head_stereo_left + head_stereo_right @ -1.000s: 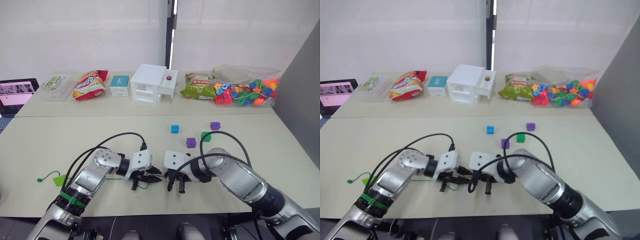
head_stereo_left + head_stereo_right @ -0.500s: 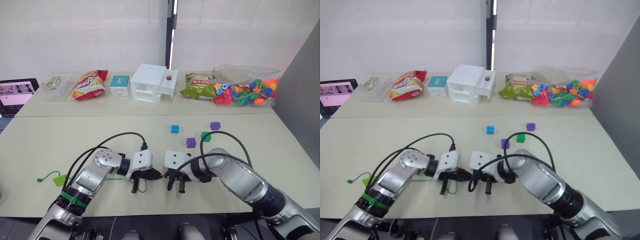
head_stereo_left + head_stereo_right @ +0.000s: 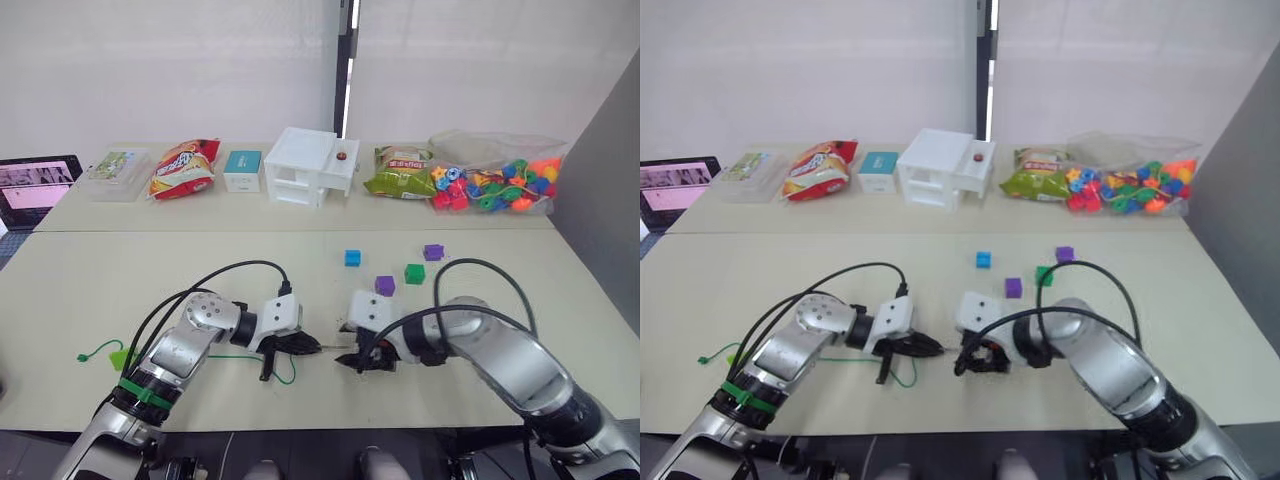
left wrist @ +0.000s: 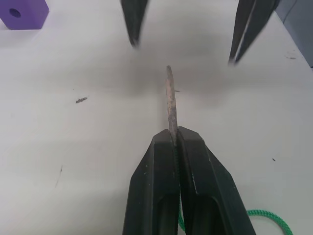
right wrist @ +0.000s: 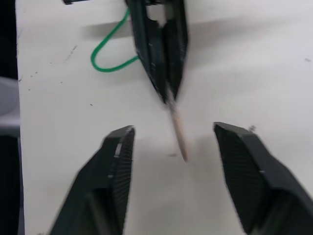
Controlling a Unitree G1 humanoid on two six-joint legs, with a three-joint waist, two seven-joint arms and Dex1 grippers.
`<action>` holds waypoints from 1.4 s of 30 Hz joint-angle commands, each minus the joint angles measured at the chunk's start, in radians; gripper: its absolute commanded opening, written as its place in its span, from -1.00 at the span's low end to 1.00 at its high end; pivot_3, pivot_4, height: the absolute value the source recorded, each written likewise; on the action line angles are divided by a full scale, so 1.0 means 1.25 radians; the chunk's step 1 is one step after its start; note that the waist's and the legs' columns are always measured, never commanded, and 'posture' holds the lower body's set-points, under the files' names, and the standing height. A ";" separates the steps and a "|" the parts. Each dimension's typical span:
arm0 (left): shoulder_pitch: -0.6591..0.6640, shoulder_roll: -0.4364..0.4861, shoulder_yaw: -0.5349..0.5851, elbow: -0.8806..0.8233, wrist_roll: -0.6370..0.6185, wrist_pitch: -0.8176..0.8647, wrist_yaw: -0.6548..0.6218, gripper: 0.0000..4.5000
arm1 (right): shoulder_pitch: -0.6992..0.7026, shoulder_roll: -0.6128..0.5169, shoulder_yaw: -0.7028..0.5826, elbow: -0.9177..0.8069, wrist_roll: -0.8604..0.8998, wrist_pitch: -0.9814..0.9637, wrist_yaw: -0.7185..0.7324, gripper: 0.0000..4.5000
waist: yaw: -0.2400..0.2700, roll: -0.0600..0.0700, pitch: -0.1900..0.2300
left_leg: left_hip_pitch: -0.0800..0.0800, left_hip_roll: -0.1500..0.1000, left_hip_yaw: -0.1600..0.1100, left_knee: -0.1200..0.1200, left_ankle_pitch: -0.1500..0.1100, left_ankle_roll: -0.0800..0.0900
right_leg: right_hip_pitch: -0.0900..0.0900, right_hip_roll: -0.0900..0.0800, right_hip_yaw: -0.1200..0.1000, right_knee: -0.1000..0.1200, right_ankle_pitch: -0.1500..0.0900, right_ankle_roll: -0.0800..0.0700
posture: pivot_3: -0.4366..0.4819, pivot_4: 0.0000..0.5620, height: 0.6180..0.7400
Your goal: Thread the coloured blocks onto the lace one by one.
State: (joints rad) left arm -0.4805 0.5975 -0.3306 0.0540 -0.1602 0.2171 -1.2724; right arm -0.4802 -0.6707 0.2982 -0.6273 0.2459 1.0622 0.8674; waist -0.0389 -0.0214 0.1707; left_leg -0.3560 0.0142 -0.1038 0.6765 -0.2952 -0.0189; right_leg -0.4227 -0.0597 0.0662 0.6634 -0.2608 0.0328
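The lace (image 3: pixel 282 372) is a thin green cord lying on the table, and my left gripper (image 3: pixel 300 345) is shut on it just behind its stiff tip (image 4: pixel 169 95). The tip points at my right gripper (image 3: pixel 362 358), which stands open a short way off with its fingers (image 5: pixel 117 161) either side of the tip and nothing held. At the cord's far left end sits a light green block (image 3: pixel 121 358). Loose beyond the grippers lie a blue block (image 3: pixel 352 258), a purple block (image 3: pixel 385 285), a green block (image 3: pixel 415 273) and another purple block (image 3: pixel 433 252).
On the rear table stand a white drawer box (image 3: pixel 308 166), snack bags (image 3: pixel 182 168), a teal box (image 3: pixel 242 170), a clear container (image 3: pixel 112 172) and a bag of coloured beads (image 3: pixel 495 185). A laptop (image 3: pixel 35 188) sits far left. A grey panel (image 3: pixel 610 200) borders the right.
My right gripper has gone from shut to open and shifted slightly right, away from the left gripper. The left gripper has closed on the lace.
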 commanded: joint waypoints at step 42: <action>0.093 0.034 0.057 -0.131 -0.038 0.051 0.053 -1.00 | -0.310 0.257 -0.402 0.944 -0.104 -0.387 -0.563 0.99 | -0.011 0.001 0.000 | 0.001 0.000 0.002 -0.002 0.000 0.000 | -0.001 0.000 0.002 0.001 0.000 0.000 | -0.05 -0.47 1.00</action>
State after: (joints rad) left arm -0.3657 0.6316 -0.2779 -0.0734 -0.1934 0.2804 -1.2117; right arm -0.8384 -0.3351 -0.2075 0.5399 0.1093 0.6017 0.1403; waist -0.0528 -0.0202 0.1704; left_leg -0.3544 0.0143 -0.1015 0.6737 -0.2952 -0.0188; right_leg -0.4236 -0.0600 0.0684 0.6645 -0.2605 0.0327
